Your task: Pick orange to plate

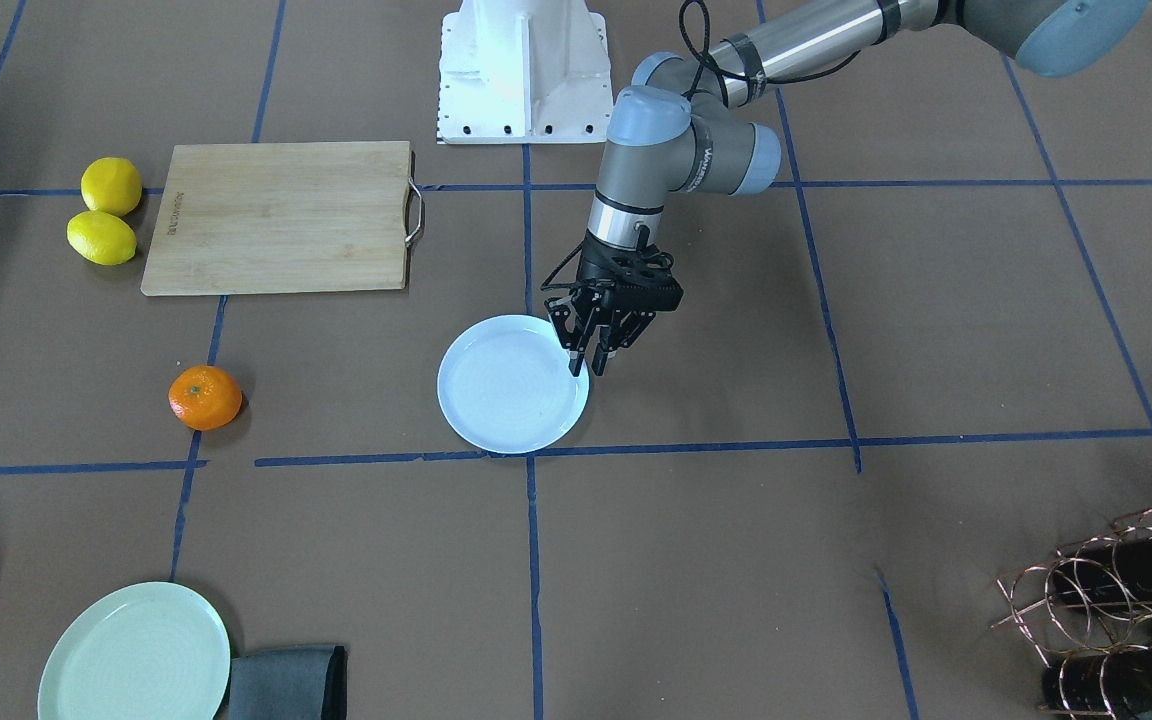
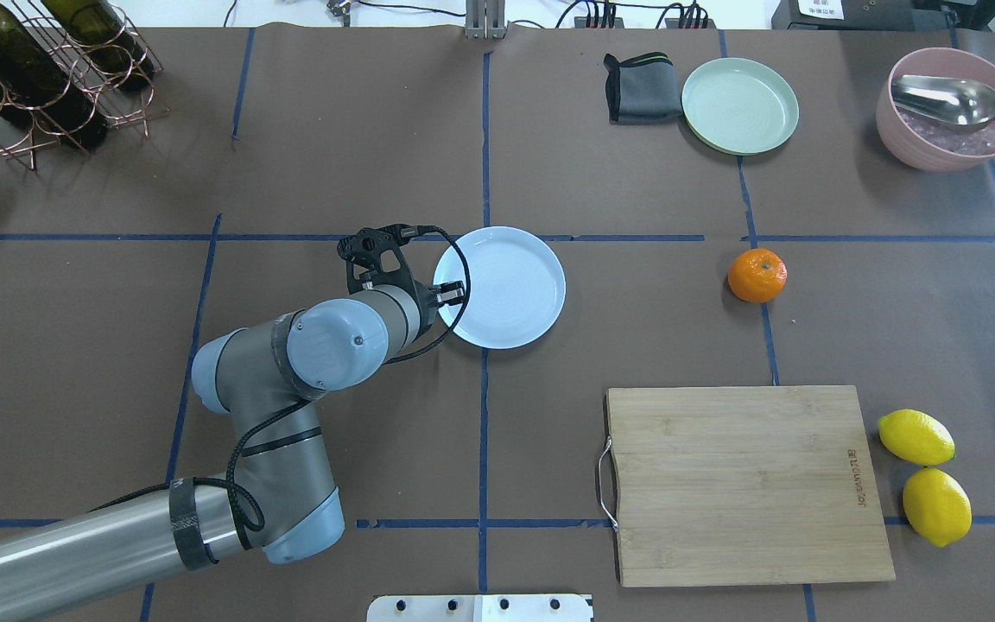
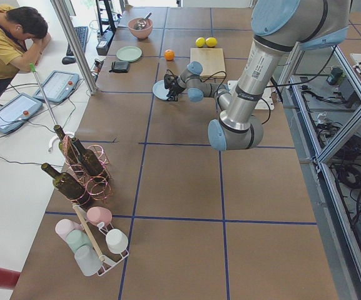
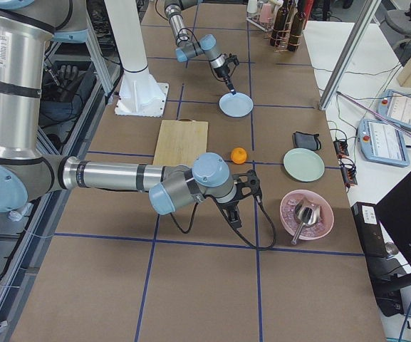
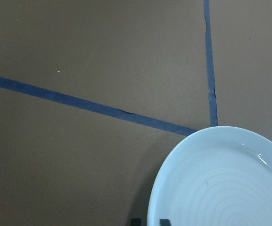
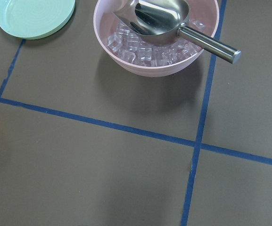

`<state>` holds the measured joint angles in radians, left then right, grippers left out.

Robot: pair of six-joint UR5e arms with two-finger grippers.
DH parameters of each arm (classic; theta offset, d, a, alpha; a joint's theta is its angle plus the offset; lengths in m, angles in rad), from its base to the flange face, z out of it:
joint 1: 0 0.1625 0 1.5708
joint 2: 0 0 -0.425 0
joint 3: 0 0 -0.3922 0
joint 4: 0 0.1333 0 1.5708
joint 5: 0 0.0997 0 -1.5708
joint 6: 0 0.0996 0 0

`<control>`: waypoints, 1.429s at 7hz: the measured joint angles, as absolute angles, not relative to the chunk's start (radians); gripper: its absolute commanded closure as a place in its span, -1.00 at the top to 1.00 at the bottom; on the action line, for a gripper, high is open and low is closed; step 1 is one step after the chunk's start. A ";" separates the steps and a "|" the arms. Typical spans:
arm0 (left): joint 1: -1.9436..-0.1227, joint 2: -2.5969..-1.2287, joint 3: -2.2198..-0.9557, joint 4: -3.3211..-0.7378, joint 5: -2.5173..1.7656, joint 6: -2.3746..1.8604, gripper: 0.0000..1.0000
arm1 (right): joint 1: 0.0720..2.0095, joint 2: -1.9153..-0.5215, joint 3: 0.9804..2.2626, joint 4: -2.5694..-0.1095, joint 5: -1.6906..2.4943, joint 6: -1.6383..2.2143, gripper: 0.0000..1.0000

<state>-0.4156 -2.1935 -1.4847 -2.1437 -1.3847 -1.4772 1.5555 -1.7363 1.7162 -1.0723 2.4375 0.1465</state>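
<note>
the orange (image 2: 757, 275) sits on the tabletop (image 2: 333, 130) in its right half, on a blue tape line; the cutting board (image 2: 744, 484) lies toward the near edge from it and the green plate (image 2: 740, 105) toward the far edge; the plate (image 2: 515, 289) lies flat near the tabletop's middle, well apart from the orange; the left gripper (image 1: 588, 362) points down at the plate's rim on the side away from the orange; its fingers are opening slightly with the rim between them, 1 tip (image 5: 164, 222) inside the plate and 1 outside, letting go of it; the right gripper (image 4: 235, 219) shows only in the side view, low over the tabletop between the orange and the pink bowl (image 2: 947, 161) near the far right corner; i cannot tell whether its fingers are spread or pressed together; the bowl holds ice and a metal scoop (image 2: 947, 99); a grey cloth (image 2: 640, 86) lies just beside the green plate; 2 lemons (image 2: 916, 436) lie just beside the board, near the right edge
</note>
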 measured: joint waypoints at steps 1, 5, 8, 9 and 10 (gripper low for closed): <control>-0.431 -2.170 -1.524 -2.139 -1.400 -1.430 1.00 | 1.555 -1.736 1.718 -1.068 2.437 0.149 1.00; -0.802 -1.894 -1.870 -1.971 -1.814 -0.793 1.00 | 1.517 -1.737 1.717 -0.892 2.435 0.173 1.00; -1.274 -1.630 -1.826 -1.915 -2.224 -0.298 1.00 | 1.404 -1.684 1.722 -0.871 2.411 0.293 1.00; -1.402 -1.595 -1.782 -1.816 -2.250 -0.098 1.00 | 1.349 -1.637 1.724 -0.909 2.385 0.316 1.00; -1.510 -1.569 -1.758 -1.704 -2.259 0.103 1.00 | 1.304 -1.574 1.731 -0.993 2.362 0.325 1.00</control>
<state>-1.5103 -1.5695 -1.7580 -1.7037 -2.2586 0.1031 1.3038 -1.5741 1.7313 -0.9931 2.3619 0.3246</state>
